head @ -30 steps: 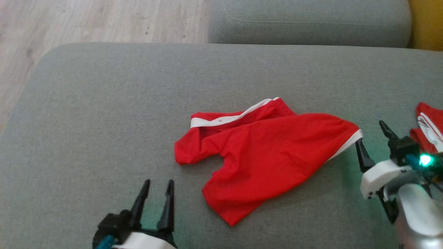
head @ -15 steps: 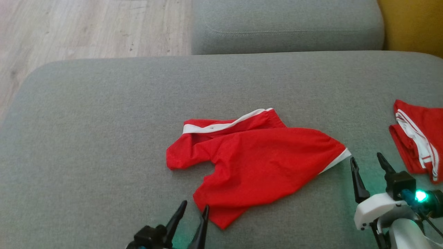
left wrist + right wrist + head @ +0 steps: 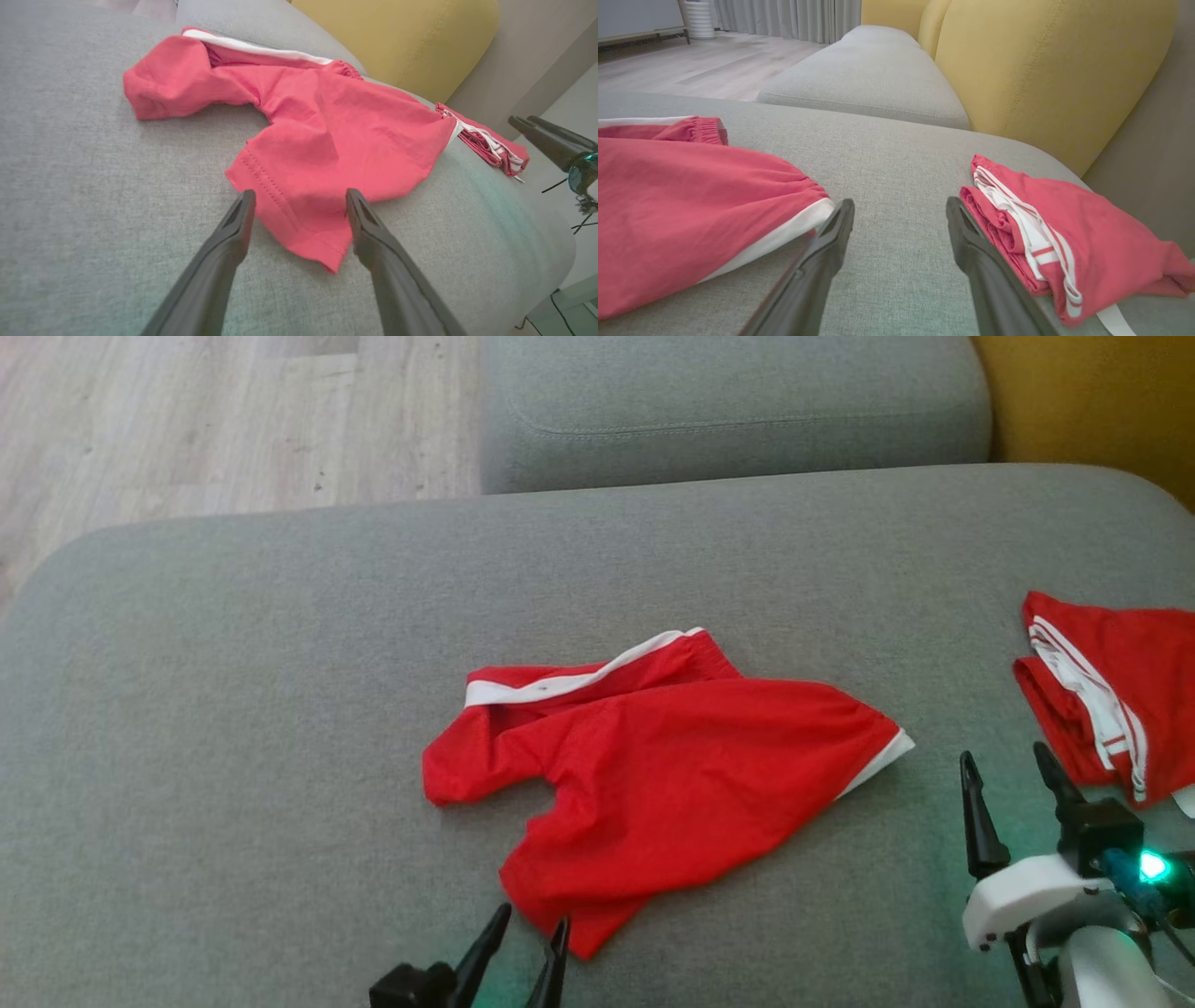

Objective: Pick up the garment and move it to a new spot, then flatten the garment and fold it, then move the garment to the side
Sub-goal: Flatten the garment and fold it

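Both spread wide, my left tool [image 3: 300, 193] brackets the near hem of the crumpled red white-trimmed shorts [image 3: 672, 775], and my right tool [image 3: 1004, 753] sits beside their white edge. I'd pinch both corners low.

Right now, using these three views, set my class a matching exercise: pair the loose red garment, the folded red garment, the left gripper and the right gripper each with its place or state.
Column 1
1. loose red garment
2. folded red garment
3. left gripper
4. right gripper

Column 2
A. open, aimed at the bare sofa cushion between the two red pieces
B. crumpled, mid-cushion
C. open, fingers either side of a hem corner
D. folded, white stripes showing, on the robot's right

Pairs: 1-B, 2-D, 3-C, 4-A
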Robot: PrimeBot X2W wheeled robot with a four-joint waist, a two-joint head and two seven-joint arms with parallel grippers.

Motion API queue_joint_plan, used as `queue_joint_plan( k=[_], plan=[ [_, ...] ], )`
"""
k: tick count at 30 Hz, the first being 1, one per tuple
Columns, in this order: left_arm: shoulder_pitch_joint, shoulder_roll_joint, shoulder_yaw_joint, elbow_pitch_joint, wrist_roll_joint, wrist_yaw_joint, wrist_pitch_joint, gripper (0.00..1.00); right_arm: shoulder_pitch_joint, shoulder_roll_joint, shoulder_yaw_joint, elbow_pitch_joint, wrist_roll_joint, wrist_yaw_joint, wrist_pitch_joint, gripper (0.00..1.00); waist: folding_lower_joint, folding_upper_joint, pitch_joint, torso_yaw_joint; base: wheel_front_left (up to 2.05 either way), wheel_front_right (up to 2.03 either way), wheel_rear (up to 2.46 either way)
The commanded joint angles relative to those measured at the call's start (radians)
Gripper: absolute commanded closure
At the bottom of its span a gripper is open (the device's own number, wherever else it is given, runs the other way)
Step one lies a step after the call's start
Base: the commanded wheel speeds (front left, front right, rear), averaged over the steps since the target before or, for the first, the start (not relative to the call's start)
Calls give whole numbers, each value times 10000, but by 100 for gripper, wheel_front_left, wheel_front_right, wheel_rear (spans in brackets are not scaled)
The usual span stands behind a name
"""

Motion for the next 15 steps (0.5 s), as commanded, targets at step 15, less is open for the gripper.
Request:
queue_joint_plan(
  k=[15],
  plan=[
    [-790,-11,-458,1362,-1203,17,-95,0,-568,-74,554,-757,391,-7,-67,0,0,0,306,-582,0,0,0]
  ],
)
